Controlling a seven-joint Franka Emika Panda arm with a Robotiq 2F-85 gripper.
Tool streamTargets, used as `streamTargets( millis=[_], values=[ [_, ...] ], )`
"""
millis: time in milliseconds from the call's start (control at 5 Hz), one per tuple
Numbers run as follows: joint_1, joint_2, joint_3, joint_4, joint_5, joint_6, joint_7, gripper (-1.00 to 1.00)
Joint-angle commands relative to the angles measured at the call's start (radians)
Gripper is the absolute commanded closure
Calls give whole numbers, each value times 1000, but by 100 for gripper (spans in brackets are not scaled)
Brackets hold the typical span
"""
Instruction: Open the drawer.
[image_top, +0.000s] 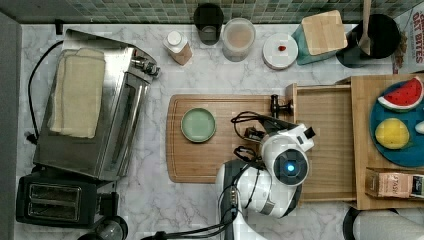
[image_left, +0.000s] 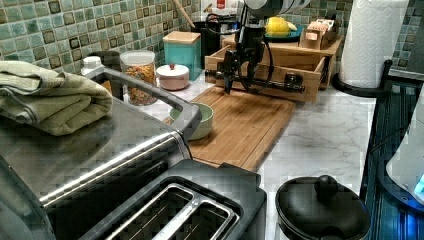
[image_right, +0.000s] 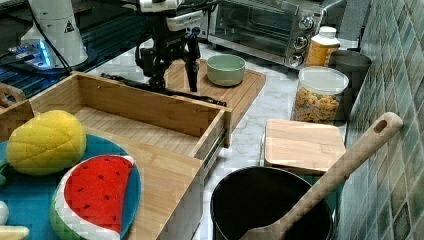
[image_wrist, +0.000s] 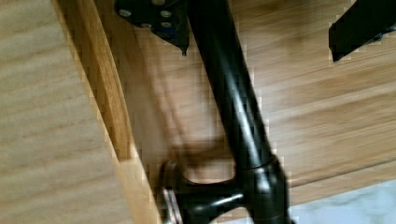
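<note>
Drawer (image_top: 327, 142) pulled well out of box, front over cutting board (image_top: 200, 162) edge. Fingers (image_wrist: 261, 28) spread, straddling black bar handle (image_wrist: 233, 107), not clamped on it. Judgement: little travel left; pull straight along the slides toward green bowl (image_top: 198, 125), level, stop before tray leaves box.

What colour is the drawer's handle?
Black; the handle shows best in the wrist view.

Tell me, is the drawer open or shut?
Open: the drawer stands pulled out of its box, its empty inside showing.
</note>
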Motion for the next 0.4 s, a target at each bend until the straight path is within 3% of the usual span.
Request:
streamTargets(
  millis=[200,400],
  values=[
    [181,-42,204,-93,58,-63,69,-100],
    [177,-47,240,-65,98,-111,87,-100]
  ],
)
